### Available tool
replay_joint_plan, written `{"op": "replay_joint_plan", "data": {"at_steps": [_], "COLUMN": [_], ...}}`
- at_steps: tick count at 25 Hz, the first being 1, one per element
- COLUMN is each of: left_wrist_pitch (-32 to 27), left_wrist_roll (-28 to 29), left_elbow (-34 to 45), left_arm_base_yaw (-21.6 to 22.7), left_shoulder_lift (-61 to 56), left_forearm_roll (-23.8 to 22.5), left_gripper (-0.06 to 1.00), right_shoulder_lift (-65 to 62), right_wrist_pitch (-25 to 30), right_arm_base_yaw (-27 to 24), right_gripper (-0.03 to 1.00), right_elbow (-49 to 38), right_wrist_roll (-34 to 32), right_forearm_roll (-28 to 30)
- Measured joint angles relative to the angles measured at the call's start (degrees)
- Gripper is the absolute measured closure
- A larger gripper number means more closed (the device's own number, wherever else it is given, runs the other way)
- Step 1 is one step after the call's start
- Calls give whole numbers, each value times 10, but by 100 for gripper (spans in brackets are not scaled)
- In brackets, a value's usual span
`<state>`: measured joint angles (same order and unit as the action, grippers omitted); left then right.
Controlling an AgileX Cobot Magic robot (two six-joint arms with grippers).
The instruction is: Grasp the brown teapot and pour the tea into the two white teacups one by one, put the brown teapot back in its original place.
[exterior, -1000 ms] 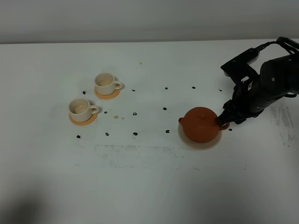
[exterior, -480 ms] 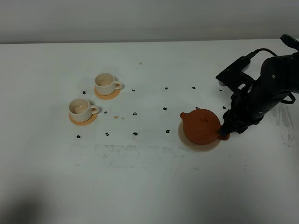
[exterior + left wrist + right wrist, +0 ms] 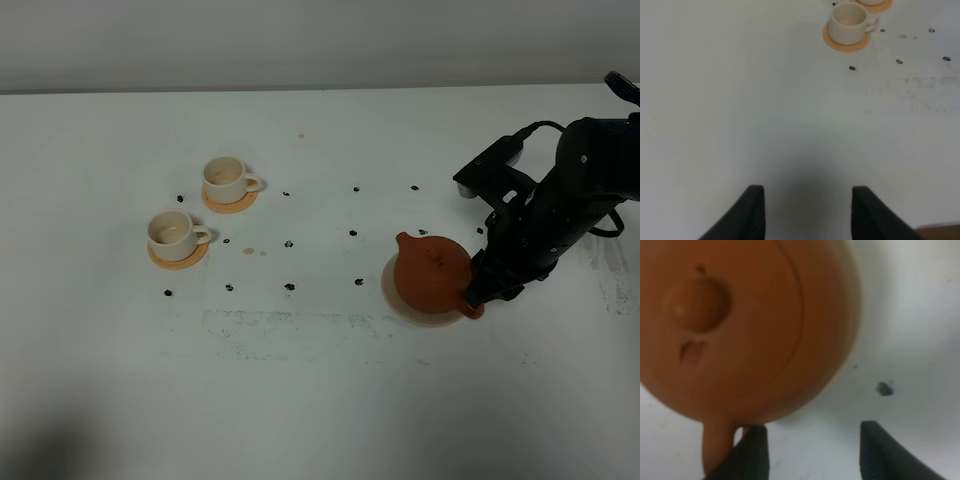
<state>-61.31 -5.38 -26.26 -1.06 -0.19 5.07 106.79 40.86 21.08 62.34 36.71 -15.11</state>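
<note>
The brown teapot (image 3: 432, 276) sits on its large pale beige coaster (image 3: 408, 311) at the right of the table, spout toward the back left and handle (image 3: 472, 309) toward the front right. My right gripper (image 3: 480, 290) is down at the handle. In the right wrist view it (image 3: 813, 426) is open; one finger (image 3: 754, 452) touches the handle (image 3: 716, 452), and only table shows between the fingers. The two white teacups (image 3: 228, 180) (image 3: 175, 232) stand on small orange coasters at the left. My left gripper (image 3: 807, 189) hangs open over bare table, with one teacup (image 3: 849, 22) ahead of it.
Small black marks (image 3: 289, 243) dot the table between the cups and the teapot. A scuffed patch (image 3: 290, 325) lies in front of them. The table's back edge (image 3: 300, 92) runs along the top.
The teapot has turned clockwise on its coaster: spout swung toward the back, handle toward the front. My right gripper moved forward with the handle. The cups stayed put.
</note>
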Motion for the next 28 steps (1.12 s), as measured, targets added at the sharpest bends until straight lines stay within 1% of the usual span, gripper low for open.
{"op": "replay_joint_plan", "data": {"at_steps": [3, 6, 9, 11, 14, 17, 19, 20, 22, 24, 28], "left_wrist_pitch": [0, 0, 0, 0, 0, 0, 0, 0, 0, 0, 0], "left_wrist_roll": [0, 0, 0, 0, 0, 0, 0, 0, 0, 0, 0], "left_elbow": [0, 0, 0, 0, 0, 0, 0, 0, 0, 0, 0], "left_arm_base_yaw": [0, 0, 0, 0, 0, 0, 0, 0, 0, 0, 0], "left_shoulder_lift": [0, 0, 0, 0, 0, 0, 0, 0, 0, 0, 0], "left_forearm_roll": [0, 0, 0, 0, 0, 0, 0, 0, 0, 0, 0], "left_gripper": [52, 52, 52, 52, 52, 52, 52, 52, 52, 52, 52], "right_shoulder_lift": [0, -1, -12, -29, -63, -103, -130, -141, -153, -154, -145], "right_wrist_pitch": [11, 13, 11, 7, 5, 7, 17, 22, 26, 30, 33], "right_arm_base_yaw": [0, 0, -1, -5, -11, 0, 23, 37, 61, 84, 131], "right_gripper": [53, 53, 53, 53, 53, 53, 53, 53, 53, 53, 53], "right_elbow": [0, 0, 0, 0, 0, 0, 0, 0, 0, -1, 0], "right_wrist_roll": [17, 18, 2, -37, -113, -186, -233, -271, -324, -360, -390], "right_forearm_roll": [-16, -17, 2, 35, 87, 103, 115, 126, 144, 160, 168]}}
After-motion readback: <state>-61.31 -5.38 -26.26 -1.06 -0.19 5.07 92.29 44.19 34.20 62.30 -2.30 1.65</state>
